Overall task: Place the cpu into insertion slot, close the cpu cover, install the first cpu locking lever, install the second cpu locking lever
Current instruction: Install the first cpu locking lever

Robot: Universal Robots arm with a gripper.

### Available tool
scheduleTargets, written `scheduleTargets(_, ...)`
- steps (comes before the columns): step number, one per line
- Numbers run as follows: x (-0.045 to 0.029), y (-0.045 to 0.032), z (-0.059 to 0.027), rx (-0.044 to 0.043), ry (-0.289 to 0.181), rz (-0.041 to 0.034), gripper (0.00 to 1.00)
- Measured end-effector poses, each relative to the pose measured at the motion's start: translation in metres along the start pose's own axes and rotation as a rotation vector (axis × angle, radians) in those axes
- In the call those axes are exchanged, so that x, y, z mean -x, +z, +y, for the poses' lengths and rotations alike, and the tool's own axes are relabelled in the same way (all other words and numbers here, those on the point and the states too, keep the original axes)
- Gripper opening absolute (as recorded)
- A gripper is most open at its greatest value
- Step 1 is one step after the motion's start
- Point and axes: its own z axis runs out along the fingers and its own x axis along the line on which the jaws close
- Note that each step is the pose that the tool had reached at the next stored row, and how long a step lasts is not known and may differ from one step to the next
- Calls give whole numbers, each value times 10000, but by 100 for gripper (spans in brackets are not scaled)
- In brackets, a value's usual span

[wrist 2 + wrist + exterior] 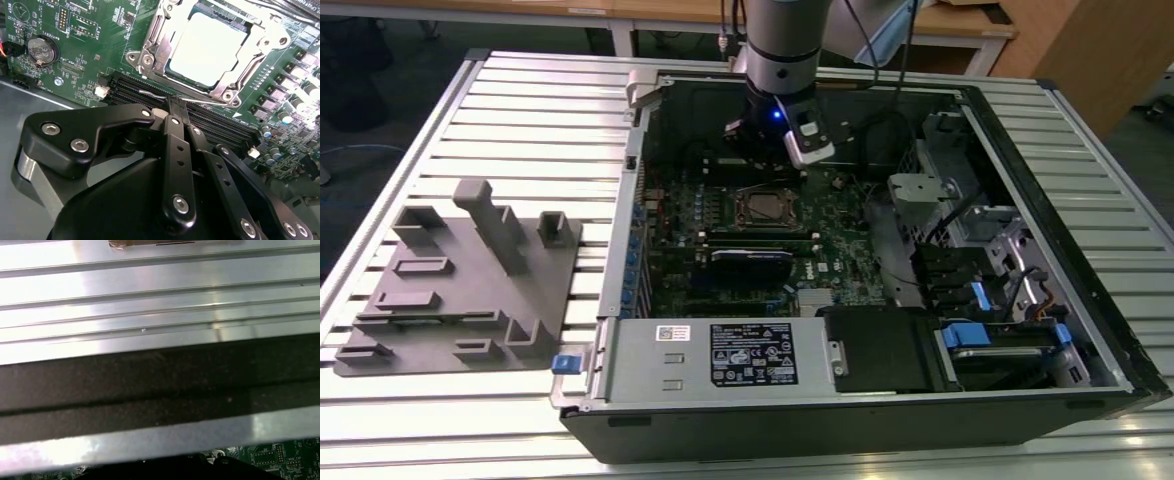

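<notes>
Helpfully, the second wrist view reveals the gripper (176, 101) clenched (beside the cpu (207, 47)).

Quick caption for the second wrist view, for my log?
Shut end effector at a thin locking lever beside the cpu, seated under its cover.

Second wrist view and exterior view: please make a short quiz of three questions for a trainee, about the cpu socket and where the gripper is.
1. True or false: the cpu sits in the insertion slot with the cpu cover down around it.
2. The gripper has its tips at: A) a coin battery, B) a thin locking lever, C) a fan.
3. Fill in: the grey fixture stands to the exterior view's ____ of the computer case.
Key: 1 true; 2 B; 3 left.
</notes>
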Motion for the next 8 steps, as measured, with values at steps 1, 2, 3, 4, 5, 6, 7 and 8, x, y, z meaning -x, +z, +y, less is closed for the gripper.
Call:
scheduleTargets(1,0,0,0,0,17,-3,11)
scheduleTargets(2,0,0,1,-1,37,-5,11)
scheduleTargets(3,0,0,1,-3,58,-8,11)
scheduleTargets(4,0,0,2,-4,82,-12,11)
scheduleTargets(5,-1,1,2,-5,109,-15,11)
scheduleTargets(6,-1,1,3,-6,137,-19,11)
scheduleTargets(7,-1,1,3,-8,167,-23,11)
scheduleTargets(8,-1,1,3,-9,199,-28,11)
